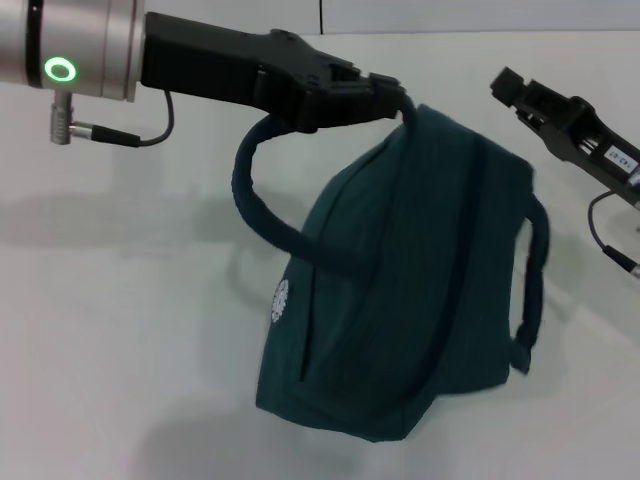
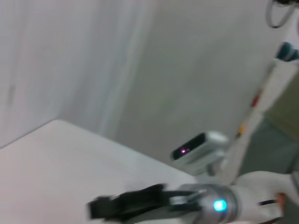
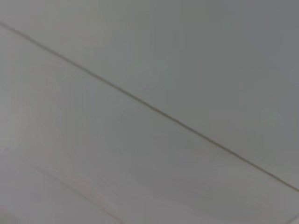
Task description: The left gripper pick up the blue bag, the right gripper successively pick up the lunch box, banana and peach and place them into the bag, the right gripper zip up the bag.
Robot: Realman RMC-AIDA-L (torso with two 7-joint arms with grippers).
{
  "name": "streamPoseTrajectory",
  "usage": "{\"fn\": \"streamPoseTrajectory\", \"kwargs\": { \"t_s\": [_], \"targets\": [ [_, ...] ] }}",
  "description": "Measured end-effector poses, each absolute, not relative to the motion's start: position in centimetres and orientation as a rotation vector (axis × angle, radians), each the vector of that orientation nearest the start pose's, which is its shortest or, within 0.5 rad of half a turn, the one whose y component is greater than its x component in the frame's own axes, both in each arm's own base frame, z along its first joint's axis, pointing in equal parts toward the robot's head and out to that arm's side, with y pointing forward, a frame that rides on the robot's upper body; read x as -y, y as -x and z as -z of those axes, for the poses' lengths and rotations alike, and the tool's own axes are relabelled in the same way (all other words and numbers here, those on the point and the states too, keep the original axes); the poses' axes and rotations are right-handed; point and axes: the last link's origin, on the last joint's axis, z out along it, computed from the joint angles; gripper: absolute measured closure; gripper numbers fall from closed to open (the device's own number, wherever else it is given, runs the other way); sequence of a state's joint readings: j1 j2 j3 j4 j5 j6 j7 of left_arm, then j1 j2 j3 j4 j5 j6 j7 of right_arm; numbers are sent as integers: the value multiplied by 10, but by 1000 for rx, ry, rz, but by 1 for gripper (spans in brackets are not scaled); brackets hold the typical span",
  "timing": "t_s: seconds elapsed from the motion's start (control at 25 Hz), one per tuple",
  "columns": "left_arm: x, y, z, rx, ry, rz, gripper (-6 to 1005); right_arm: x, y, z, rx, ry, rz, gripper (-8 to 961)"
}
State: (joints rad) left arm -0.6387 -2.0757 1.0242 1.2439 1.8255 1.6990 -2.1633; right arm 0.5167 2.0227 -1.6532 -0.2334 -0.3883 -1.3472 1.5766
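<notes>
blue bag dangles above the table, its handle clenched in the left gripper; right gripper hovers nearby, can't tell its grip.

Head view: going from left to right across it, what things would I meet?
Silver arm segment with a glowing green ring → black left gripper pinching the strap → dark teal fabric bag hanging from it → black right gripper.

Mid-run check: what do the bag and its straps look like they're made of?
The blue bag, held up by the left hand, looks like matte woven fabric: it sags and creases softly. Its straps look like padded fabric tubing, bending in smooth curves. The exact fibre is unclear.
</notes>
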Motion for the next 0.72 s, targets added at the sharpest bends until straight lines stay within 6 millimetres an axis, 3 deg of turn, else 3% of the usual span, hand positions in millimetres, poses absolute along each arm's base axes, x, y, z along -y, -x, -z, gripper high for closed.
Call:
{"fn": "streamPoseTrajectory", "kwargs": {
  "t_s": [0.2, 0.44, 0.64, 0.72],
  "targets": [
    [-358, 114, -44, 680, 2936, 667, 929, -347, -242, 23, -1416, 2013, -1557, 788],
    [-374, 127, -51, 723, 2825, 688, 928, -348, -252, 18, -1425, 1956, -1546, 601],
    [-390, 146, -55, 793, 2719, 719, 929, -347, -255, 16, -1427, 1936, -1550, 327],
    [-395, 150, -58, 799, 2679, 739, 929, -347, -256, 16, -1427, 1935, -1551, 262]
  ]
}}
